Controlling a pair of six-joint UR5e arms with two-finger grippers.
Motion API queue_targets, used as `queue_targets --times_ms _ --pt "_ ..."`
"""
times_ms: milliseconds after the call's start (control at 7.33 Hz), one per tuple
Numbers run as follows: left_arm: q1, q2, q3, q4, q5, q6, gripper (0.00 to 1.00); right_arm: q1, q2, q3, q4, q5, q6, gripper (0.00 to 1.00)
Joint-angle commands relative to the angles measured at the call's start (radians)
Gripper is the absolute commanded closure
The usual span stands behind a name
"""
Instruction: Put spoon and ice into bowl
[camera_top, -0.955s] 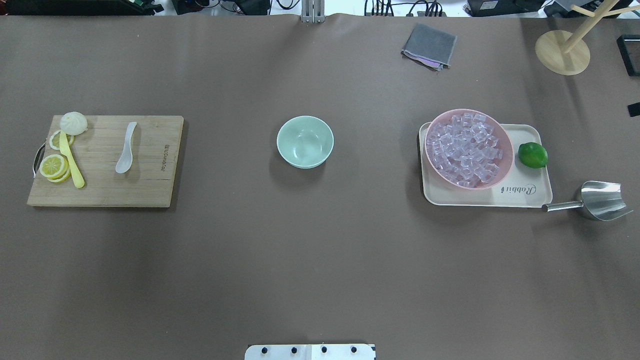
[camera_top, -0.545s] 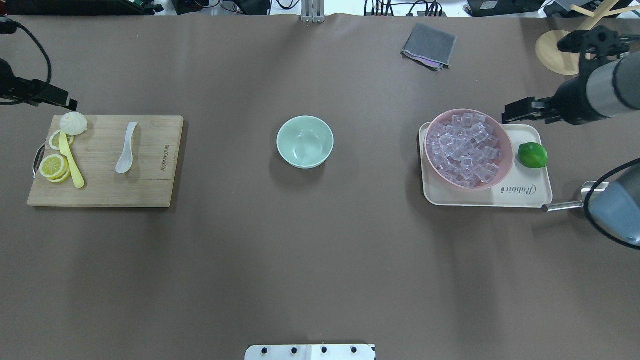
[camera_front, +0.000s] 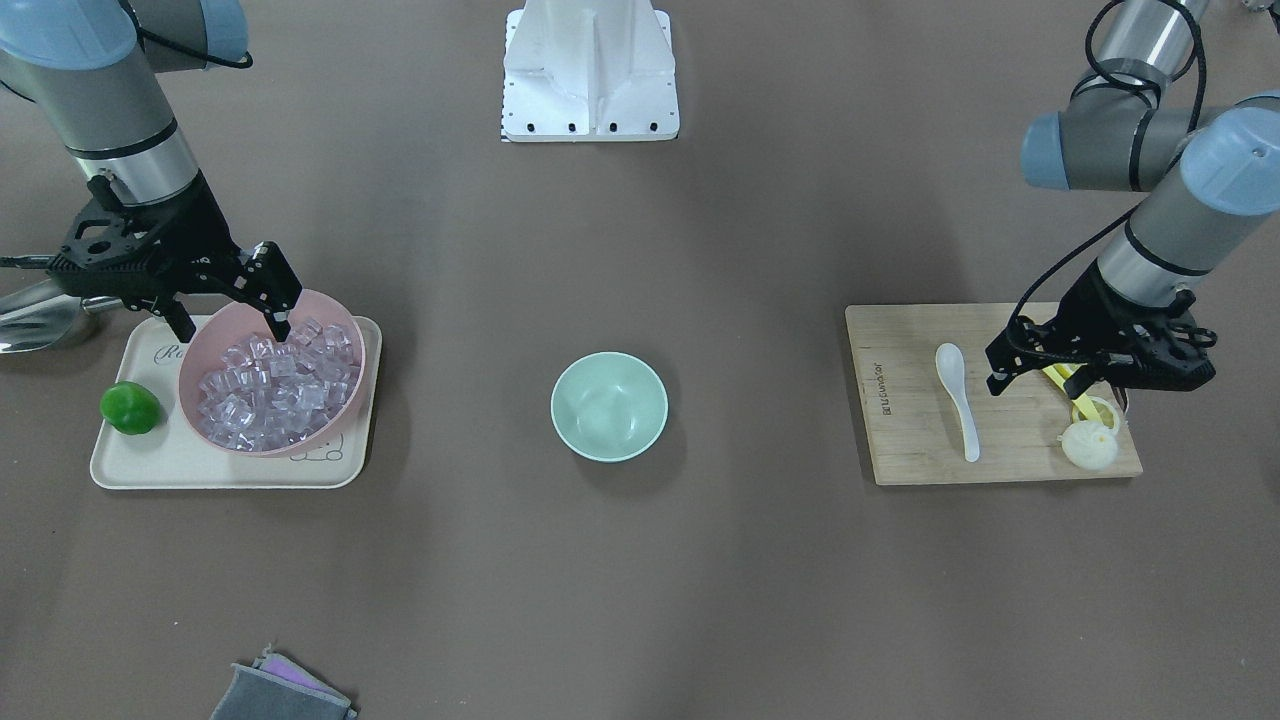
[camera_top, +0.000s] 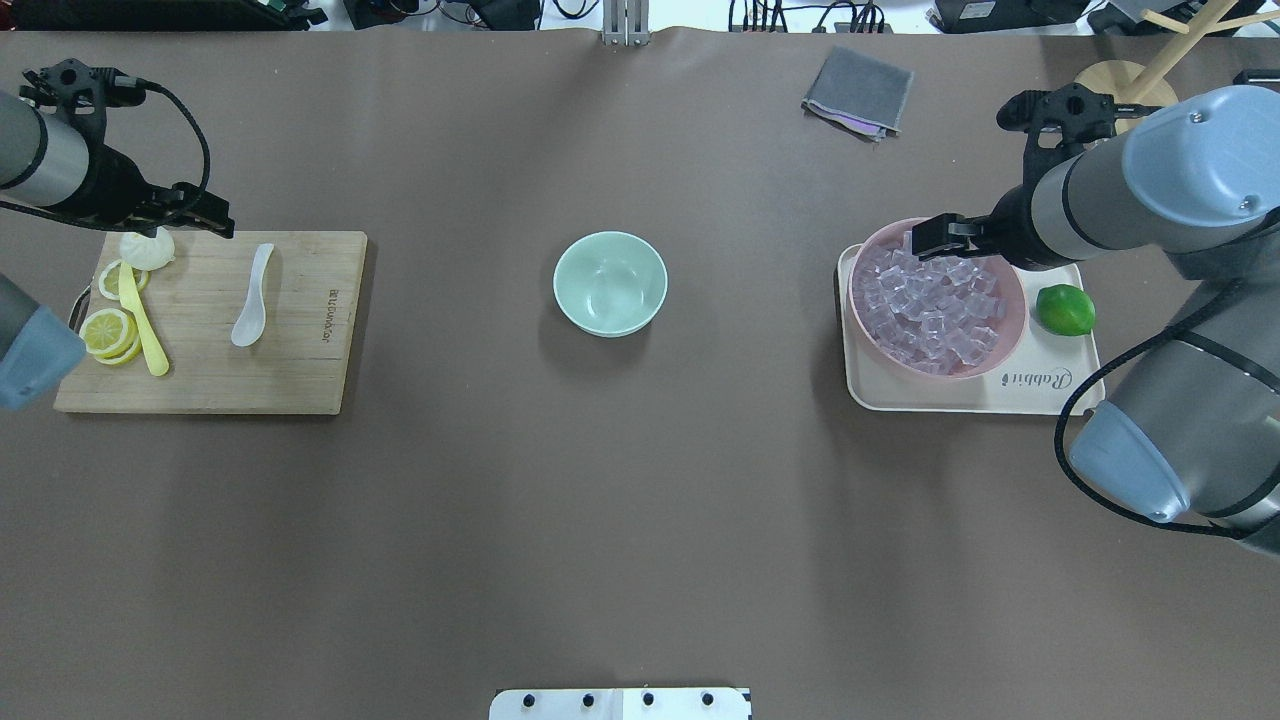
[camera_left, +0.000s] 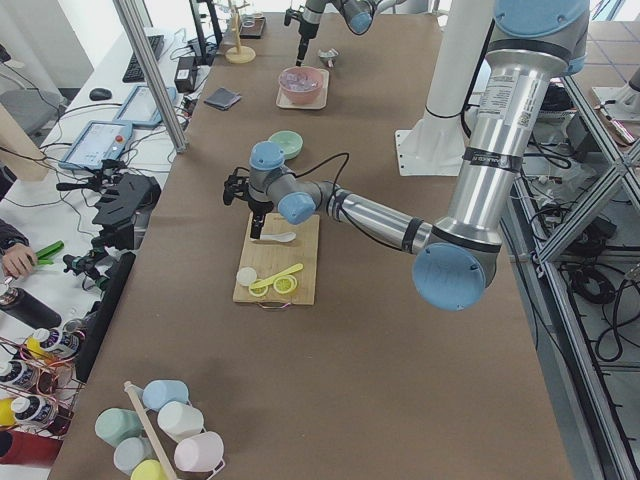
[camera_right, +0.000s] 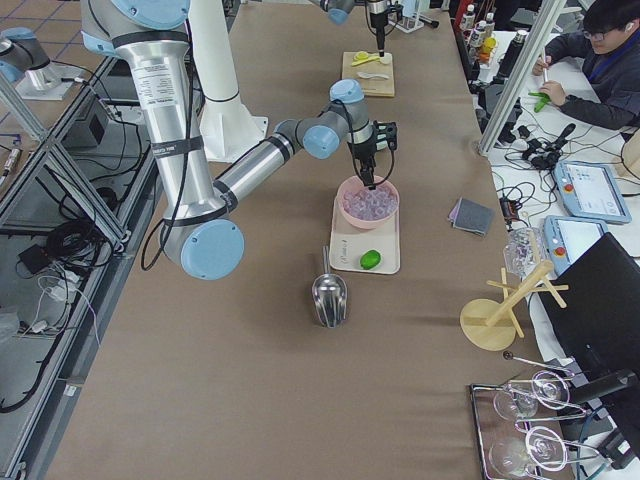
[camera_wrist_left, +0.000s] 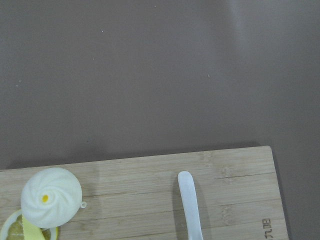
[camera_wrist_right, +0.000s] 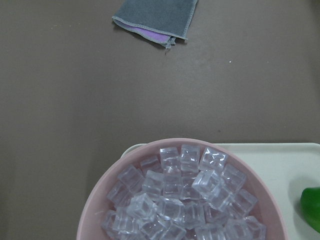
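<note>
The reaching step is judged in hand: the spoon (camera_front: 957, 398) is seen still off to one side of the wide-spread left claw (camera_front: 1040, 378), the ice (camera_front: 265, 392) just below the wide-spread right claw (camera_front: 232, 322); lining up, lowering and closing are called for next.

Glossy white spoon (camera_top: 251, 296) lying flat on a wooden board (camera_top: 300, 370), scoop toward the robot, mint-green bowl (camera_top: 610, 290) upright and empty mid-surface (camera_top: 640, 500), clear ice cubes (camera_top: 935, 305) heaped in a pink bowl (camera_top: 945, 372).

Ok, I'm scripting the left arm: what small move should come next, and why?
Probably slide the left gripper sideways over the spoon: its open fingers hang near the bun, the spoon lies untouched on the board, and the bowl is empty.
</note>
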Motion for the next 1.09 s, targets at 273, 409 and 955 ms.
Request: queue_targets --times_ms 273,409,955 --pt "0.123 -0.008 0.026 -0.005 0.163 -0.123 0.39 -0.011 0.004 0.004 -0.009 -0.01 0.002 0.0" --pt "0.127 -0.01 0.04 -0.031 0.163 -0.117 0.49 -0.011 0.004 0.006 -0.009 -0.01 0.002 0.0" --pt "0.132 -0.031 0.123 -0.112 0.163 -0.114 0.52 -0.011 0.004 0.004 -0.009 -0.011 0.001 0.0"
